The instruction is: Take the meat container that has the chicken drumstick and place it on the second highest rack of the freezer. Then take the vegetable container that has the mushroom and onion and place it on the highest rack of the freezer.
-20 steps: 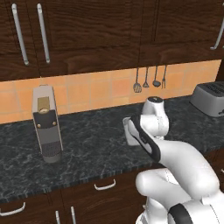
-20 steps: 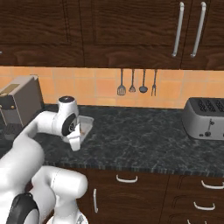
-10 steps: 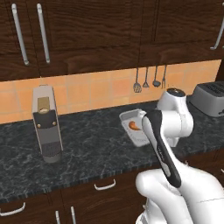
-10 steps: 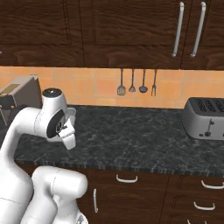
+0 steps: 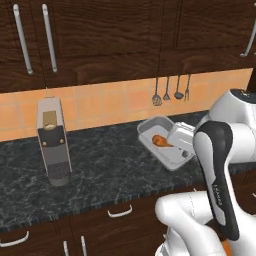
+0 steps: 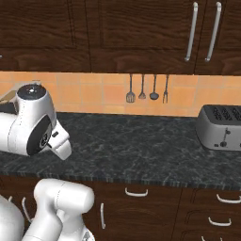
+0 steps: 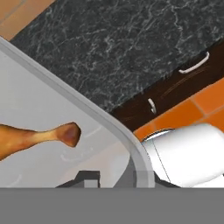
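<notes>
The meat container (image 5: 169,142) is a shallow grey-white tray, held tilted above the dark counter (image 5: 110,165) right of centre in the left base view. The orange-brown chicken drumstick (image 5: 161,141) lies inside it. In the hand view the drumstick (image 7: 39,138) rests on the tray floor, and the tray's rim (image 7: 83,103) runs down between the fingertips of my gripper (image 7: 114,178), which is shut on that rim. My white arm covers the tray's right end in the left base view. The freezer and the vegetable container with mushroom and onion are out of view.
A tall grey coffee machine (image 5: 52,142) stands on the counter at the left. Utensils (image 5: 172,92) hang on the orange backsplash. A silver toaster (image 6: 221,127) sits at the right end of the counter. Dark wood cabinets run above and below.
The arm has swung right in the left base view and left in the right base view, carrying the tray. The tray, partly hidden behind the arm a second ago, now shows more in the left base view.
</notes>
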Motion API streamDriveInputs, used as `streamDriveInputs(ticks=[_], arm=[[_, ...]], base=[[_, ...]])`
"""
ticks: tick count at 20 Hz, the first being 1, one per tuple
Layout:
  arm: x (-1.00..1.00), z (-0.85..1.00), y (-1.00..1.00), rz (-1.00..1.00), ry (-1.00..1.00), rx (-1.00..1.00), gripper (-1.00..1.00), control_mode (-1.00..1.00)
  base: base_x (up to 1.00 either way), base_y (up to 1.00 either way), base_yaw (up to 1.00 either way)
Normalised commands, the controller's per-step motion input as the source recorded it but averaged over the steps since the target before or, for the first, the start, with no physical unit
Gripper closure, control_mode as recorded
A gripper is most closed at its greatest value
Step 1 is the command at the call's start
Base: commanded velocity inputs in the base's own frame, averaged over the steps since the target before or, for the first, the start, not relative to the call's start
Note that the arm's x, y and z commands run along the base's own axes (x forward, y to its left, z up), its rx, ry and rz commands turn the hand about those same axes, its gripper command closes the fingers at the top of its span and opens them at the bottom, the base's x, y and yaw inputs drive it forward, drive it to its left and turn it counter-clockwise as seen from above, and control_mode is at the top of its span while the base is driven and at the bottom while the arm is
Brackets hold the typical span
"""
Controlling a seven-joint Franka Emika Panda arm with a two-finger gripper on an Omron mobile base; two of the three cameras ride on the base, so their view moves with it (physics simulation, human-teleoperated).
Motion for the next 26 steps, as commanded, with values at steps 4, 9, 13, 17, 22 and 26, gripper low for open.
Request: streamDriveInputs(ticks=[4, 9, 13, 17, 22, 26], arm=[[-0.84, 0.93, 0.06, 0.02, 0.0, 0.0, 1.0, -1.0], [-0.85, 0.6, 0.03, 0.0, 0.04, 0.0, 1.0, -1.0], [-0.54, 0.37, 0.12, 0.0, 0.08, 0.0, 1.0, -1.0], [-0.42, 0.27, 0.02, 0.03, 0.09, 0.0, 1.0, -1.0], [-0.63, 0.05, 0.01, 0.0, 0.07, 0.0, 1.0, -1.0], [0.0, 0.0, 0.0, 0.0, 0.0, 0.0, 1.0, 1.0]], base=[[0.0, 0.0, 0.0], [0.0, 0.0, 0.0], [0.0, 0.0, 0.0], [0.0, 0.0, 0.0], [0.0, 0.0, 0.0], [-0.97, -0.13, -0.17]])
